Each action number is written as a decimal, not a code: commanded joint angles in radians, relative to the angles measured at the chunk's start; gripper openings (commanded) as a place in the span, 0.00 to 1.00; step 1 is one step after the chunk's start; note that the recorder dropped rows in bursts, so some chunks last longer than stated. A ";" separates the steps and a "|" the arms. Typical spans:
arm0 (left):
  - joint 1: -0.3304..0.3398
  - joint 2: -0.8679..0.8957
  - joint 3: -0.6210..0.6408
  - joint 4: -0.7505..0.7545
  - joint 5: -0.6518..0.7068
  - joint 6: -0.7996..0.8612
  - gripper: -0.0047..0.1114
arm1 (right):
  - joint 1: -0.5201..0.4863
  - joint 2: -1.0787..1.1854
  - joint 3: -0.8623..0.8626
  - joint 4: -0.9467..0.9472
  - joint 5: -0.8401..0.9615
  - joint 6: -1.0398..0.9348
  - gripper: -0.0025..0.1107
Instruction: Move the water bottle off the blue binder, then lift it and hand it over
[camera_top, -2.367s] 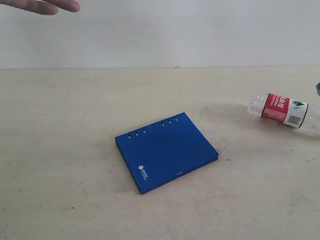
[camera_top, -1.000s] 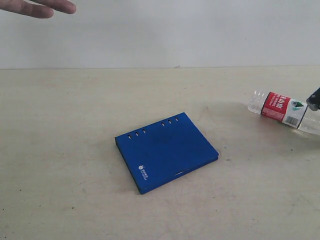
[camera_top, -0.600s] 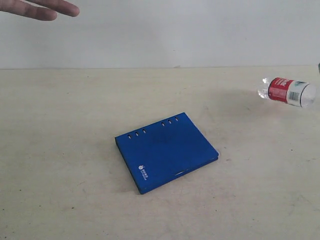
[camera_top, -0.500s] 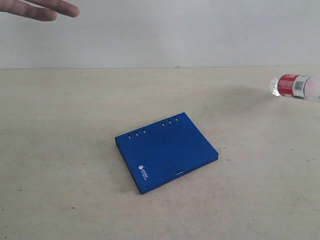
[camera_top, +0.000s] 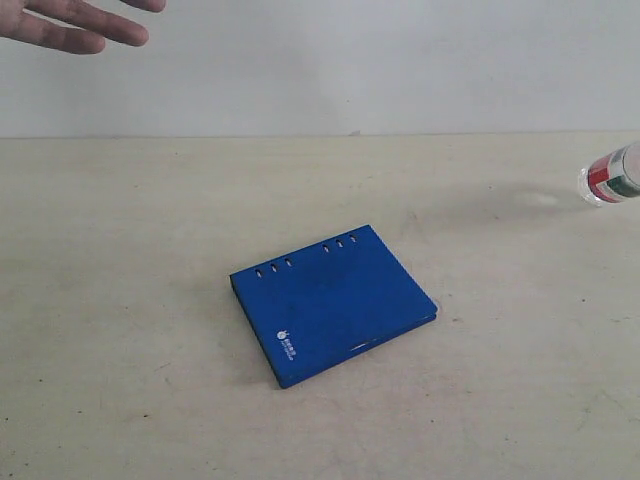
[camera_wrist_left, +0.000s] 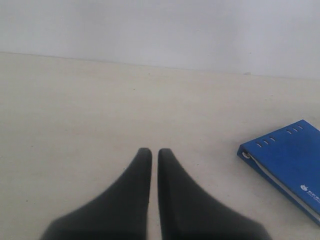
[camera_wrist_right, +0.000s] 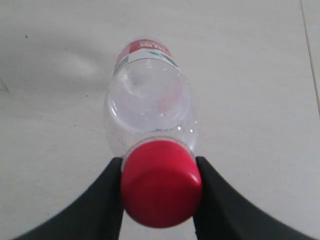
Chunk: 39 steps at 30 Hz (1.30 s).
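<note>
**Red-capped bottle gripped at the right edge of the frame**

Red plastic fills the right gripper (camera_wrist_right: 161, 172): its 2 dark fingers (camera_wrist_right: 112, 190) press against opposite sides of the cap (camera_wrist_right: 161, 184) of the water bottle (camera_wrist_right: 150, 102), whose clear body points away from the camera.

In the exterior view only the bottle's (camera_top: 612, 178) far end and a strip of red label show, at the right edge in the upper half of the frame. It is well apart from the blue binder (camera_top: 335, 305).

The binder lies flat at the centre of the beige table (camera_top: 130, 300), with 2 groups of 3 slots along its upper edge and a small white logo near its lower left corner.

The left gripper (camera_wrist_left: 150, 151) sits over bare table, empty, with only a thin slit between its fingers. The binder's corner (camera_wrist_left: 292, 160) is off to one side.

A person's hand (camera_top: 70, 20) reaches in, fingers extended, at the upper left corner.
</note>
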 joint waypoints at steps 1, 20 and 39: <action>-0.003 -0.004 0.002 0.005 -0.009 0.004 0.08 | -0.001 -0.017 -0.003 0.059 -0.052 -0.001 0.02; -0.003 -0.004 0.002 0.005 -0.009 0.004 0.08 | -0.001 -0.017 -0.003 0.094 -0.135 -0.001 0.35; -0.003 -0.004 0.002 0.005 -0.009 0.004 0.08 | 0.063 -0.147 -0.127 0.156 -0.138 -0.001 0.42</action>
